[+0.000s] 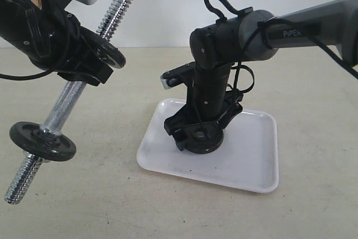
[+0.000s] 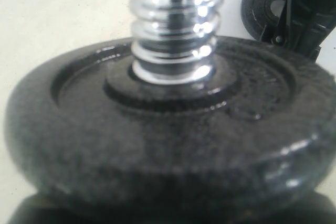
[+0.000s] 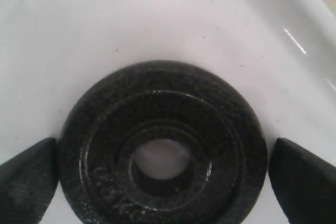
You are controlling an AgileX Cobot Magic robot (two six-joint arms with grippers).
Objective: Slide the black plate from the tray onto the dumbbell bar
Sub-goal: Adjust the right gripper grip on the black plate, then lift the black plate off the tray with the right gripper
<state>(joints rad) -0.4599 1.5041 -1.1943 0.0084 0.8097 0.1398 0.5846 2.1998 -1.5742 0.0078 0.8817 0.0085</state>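
The black plate (image 1: 200, 134) lies flat near the middle of the white tray (image 1: 249, 160). My right gripper (image 1: 202, 139) reaches straight down over it. In the right wrist view the plate (image 3: 163, 124) sits between the two fingertips (image 3: 29, 174), with a thin white gap on one side, so the right gripper (image 3: 165, 182) is open. My left gripper (image 1: 84, 71) is shut on the chrome dumbbell bar (image 1: 67, 102), holding it tilted in the air at the left. The left wrist view shows mostly a black plate on the threaded bar (image 2: 173, 24); its fingers are hidden.
Two other black plates sit on the bar: one near the low end (image 1: 42, 141) and one just above the left gripper (image 1: 112, 54), which fills the left wrist view (image 2: 168, 145). The beige table (image 1: 100, 205) lies all around the tray.
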